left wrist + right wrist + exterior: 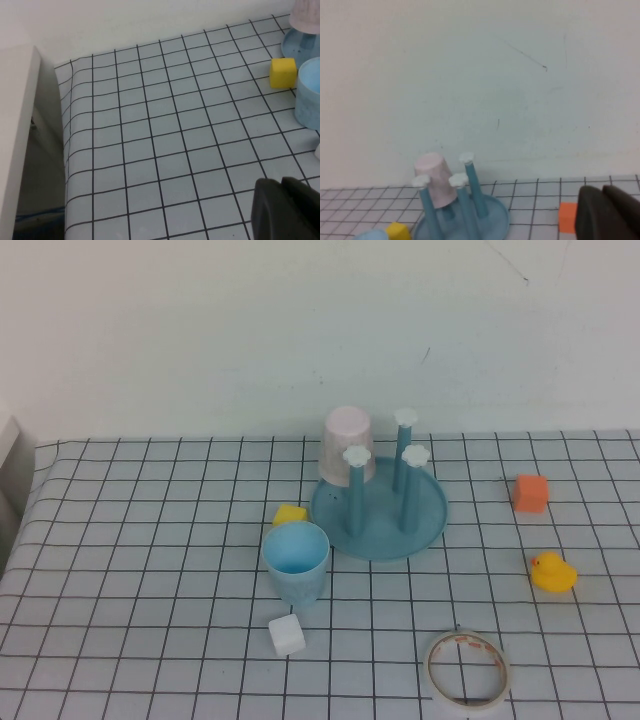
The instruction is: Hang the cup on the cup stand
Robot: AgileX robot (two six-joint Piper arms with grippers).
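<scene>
We see a grid-patterned tablecloth [150, 570] under a plain white wall [250, 330]. The cup [296, 561] stands upright, just left of the cup stand [380, 508]. Our left gripper [287, 210] and right gripper [610, 212] are both closed, empty, well away from the cup.

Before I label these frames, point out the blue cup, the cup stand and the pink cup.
blue cup [296, 575], high view, outer wall.
cup stand [425, 521], high view, bare base rim.
pink cup [347, 443], high view, side wall.
</scene>
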